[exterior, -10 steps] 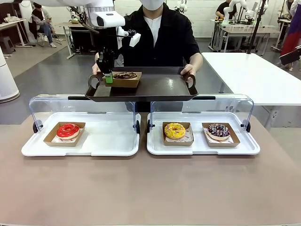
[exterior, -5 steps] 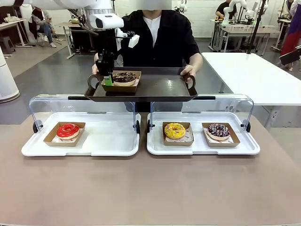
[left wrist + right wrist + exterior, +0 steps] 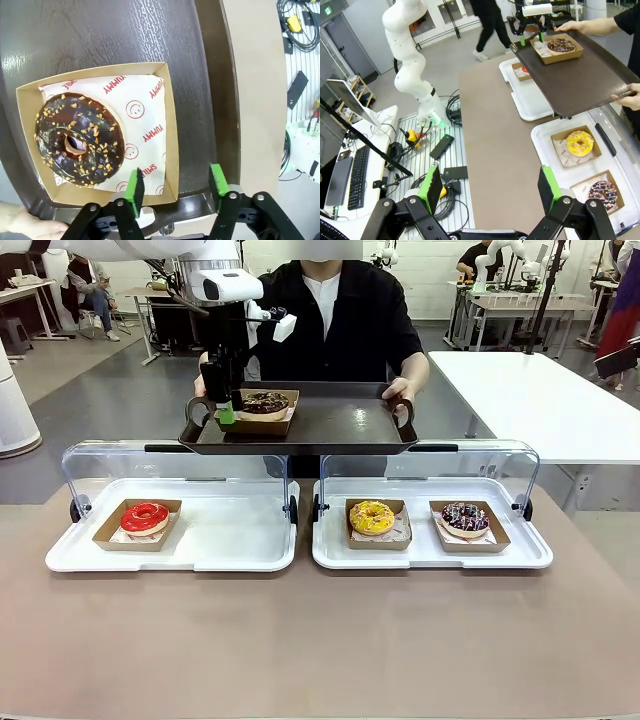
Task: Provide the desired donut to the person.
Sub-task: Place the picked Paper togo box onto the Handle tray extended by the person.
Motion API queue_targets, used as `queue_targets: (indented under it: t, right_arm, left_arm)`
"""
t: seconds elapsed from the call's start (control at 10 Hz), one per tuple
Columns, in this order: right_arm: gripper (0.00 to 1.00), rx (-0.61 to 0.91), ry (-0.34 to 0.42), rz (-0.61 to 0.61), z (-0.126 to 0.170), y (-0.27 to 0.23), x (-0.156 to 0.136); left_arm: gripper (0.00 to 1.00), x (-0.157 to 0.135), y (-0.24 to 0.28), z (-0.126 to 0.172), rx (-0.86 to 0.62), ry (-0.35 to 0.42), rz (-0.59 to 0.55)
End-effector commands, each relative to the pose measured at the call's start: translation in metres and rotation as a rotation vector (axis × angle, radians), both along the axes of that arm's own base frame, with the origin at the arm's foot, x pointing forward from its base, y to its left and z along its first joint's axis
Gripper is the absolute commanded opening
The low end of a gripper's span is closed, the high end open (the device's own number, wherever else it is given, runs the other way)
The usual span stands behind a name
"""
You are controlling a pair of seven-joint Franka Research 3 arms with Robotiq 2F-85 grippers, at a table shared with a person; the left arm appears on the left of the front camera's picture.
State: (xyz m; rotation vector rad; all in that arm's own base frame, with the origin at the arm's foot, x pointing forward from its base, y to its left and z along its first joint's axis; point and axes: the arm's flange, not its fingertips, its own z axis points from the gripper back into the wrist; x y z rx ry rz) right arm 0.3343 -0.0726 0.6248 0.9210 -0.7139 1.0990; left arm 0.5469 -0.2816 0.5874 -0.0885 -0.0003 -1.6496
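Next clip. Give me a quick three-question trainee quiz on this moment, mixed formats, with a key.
1. True or false: the left pincer is shut on the cardboard box.
2. Which donut sits on the brown tray held by the person? A green-iced, B white-iced, C chocolate donut.
3. Fill in: the white tray on the robot's right holds ___ donuts.
Key: 1 false, its jaws stand open; 2 C; 3 two.
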Motion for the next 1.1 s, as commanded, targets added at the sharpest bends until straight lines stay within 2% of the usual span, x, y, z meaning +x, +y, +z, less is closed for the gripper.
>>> queue_targets:
  t: [0.0,0.3,0.7,1.0]
  right_arm:
    - [1.00,0.012,-0.001,0.009,0.000,0.000,0.000]
    - [1.00,0.012,-0.001,0.009,0.000,0.000,0.000]
    - [1.00,0.012,-0.001,0.009,0.000,0.000,0.000]
    - [1.00,0.012,-0.001,0.009,0.000,0.000,0.000]
  left_arm:
    - [1.00,-0.004,0.005,0.002,-0.025,0.018,0.002]
    - [0.98,-0.006,0.006,0.004,-0.025,0.018,0.002]
    - [1.00,-0.012,0.011,0.011,-0.040,0.004,0.003]
    - [1.00,-0.031,0.027,0.036,-0.085,-0.053,-0.017]
